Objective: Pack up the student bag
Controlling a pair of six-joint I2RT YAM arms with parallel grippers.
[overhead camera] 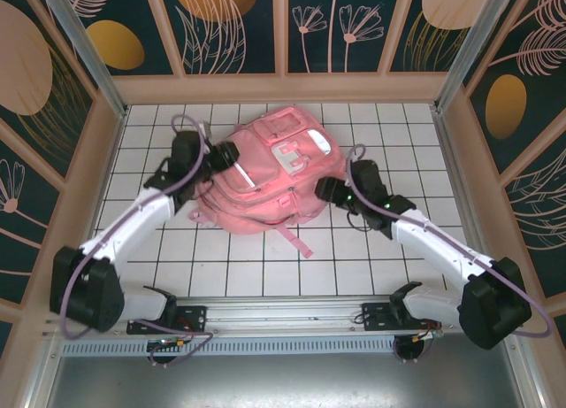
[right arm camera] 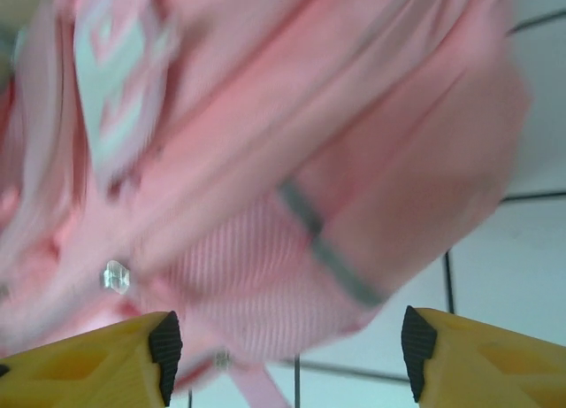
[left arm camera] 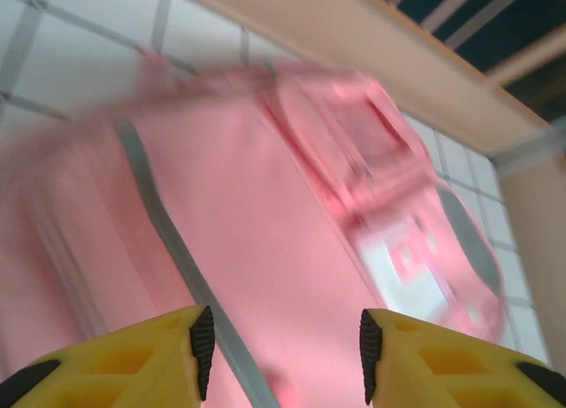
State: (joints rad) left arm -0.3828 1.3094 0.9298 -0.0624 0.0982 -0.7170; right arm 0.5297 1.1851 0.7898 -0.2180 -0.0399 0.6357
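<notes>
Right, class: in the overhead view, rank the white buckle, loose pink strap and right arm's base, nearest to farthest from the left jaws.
1. White buckle: centre.
2. Loose pink strap: near side.
3. Right arm's base: near edge, right.

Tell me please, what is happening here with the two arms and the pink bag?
Two robot arms are working on the student bag, which lies on the white tiled table. The left gripper is at the bag's left side and the right gripper is at its right side. Both have their jaws open and grip nothing, with the pink fabric just beyond their fingers. Both wrist views are blurred.
</notes>
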